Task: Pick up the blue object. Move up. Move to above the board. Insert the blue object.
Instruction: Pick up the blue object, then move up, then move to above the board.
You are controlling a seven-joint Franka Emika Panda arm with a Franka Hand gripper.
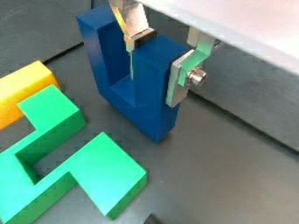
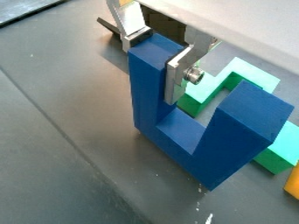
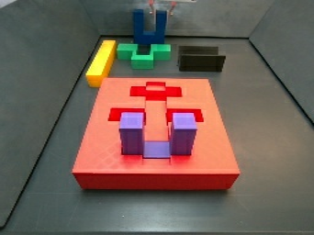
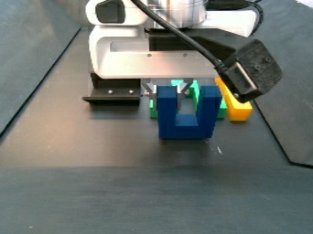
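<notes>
The blue object [image 1: 128, 96] is a dark blue U-shaped block standing with its prongs up on the dark floor at the far end, also seen in a wrist view [image 2: 187, 131] and both side views [image 3: 150, 39] [image 4: 189, 123]. My gripper [image 1: 158, 66] comes down from above and its silver fingers clamp one prong, one finger inside the U and one on the outer face, as a wrist view [image 2: 158, 61] also shows. The red board [image 3: 208, 138] lies nearer in a side view, well apart from the gripper.
A purple U-shaped block [image 3: 131, 128] sits in the board. A green block [image 1: 59, 149] [image 3: 145, 57] lies right beside the blue object, and a yellow bar [image 3: 101, 60] [image 4: 235, 105] beyond it. The dark fixture [image 3: 203, 60] [image 4: 113, 96] stands close by.
</notes>
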